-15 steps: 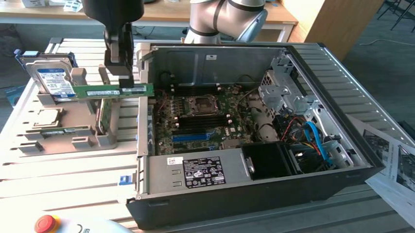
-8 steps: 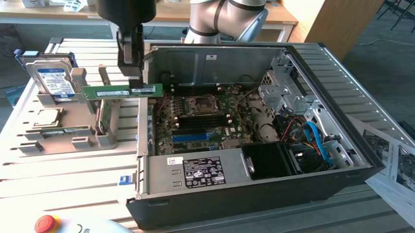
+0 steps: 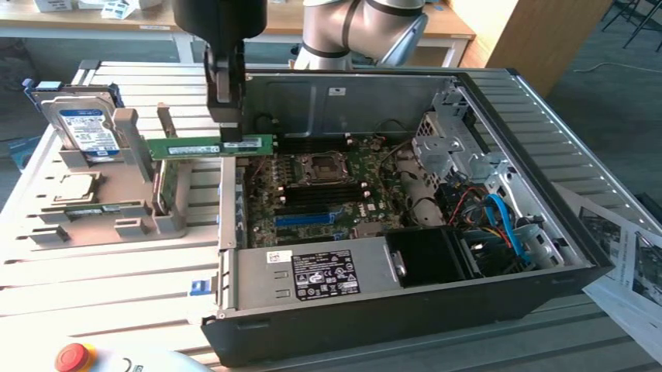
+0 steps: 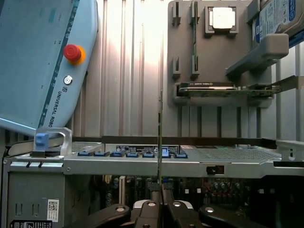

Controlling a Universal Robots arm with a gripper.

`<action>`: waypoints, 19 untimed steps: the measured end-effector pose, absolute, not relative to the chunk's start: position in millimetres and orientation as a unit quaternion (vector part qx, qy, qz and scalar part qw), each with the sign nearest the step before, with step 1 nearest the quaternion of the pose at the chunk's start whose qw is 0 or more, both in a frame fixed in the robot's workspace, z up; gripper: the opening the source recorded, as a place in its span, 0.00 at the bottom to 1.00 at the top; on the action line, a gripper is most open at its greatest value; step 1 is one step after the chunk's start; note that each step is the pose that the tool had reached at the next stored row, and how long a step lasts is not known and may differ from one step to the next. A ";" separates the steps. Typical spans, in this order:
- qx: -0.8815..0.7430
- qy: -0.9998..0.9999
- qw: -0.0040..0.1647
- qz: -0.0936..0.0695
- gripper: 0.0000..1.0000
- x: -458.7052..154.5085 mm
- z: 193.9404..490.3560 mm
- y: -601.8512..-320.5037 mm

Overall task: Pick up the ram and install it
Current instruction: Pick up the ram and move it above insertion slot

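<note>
The ram (image 3: 186, 147) is a long green stick held level and on edge in the air. It hangs over the left wall of the open computer case (image 3: 222, 232), between the grey parts holder (image 3: 135, 221) and the motherboard (image 3: 331, 194). My gripper (image 3: 240, 142) comes down from above and is shut on the ram's end nearer the case. In the wrist view the ram (image 4: 160, 142) shows edge-on as a thin line rising from between my fingers (image 4: 151, 211), with the case wall and motherboard below it.
On the holder stand a blue-labelled hard drive (image 3: 83, 128) and a square silver processor chip (image 3: 74, 186). The case holds a power supply (image 3: 321, 275), a drive cage (image 3: 450, 147) and cables. A teach pendant with a red stop button (image 4: 72, 52) lies near the case.
</note>
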State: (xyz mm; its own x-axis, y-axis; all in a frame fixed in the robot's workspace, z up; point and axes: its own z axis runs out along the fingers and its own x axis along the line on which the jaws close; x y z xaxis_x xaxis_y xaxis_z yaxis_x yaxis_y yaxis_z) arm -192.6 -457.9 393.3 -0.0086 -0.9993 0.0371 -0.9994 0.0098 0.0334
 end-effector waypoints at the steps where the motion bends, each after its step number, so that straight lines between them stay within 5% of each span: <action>1: 0.704 -0.710 0.025 0.001 0.12 -190.5 393.3 -458.1; 19: 0.704 -0.710 0.025 0.001 0.12 -151.0 393.3 -462.2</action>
State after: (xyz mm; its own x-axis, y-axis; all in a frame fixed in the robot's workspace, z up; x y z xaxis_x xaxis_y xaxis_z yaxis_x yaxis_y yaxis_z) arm -151.0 -462.2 393.3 -0.0079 -0.9993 0.0371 -0.9994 0.0091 0.0334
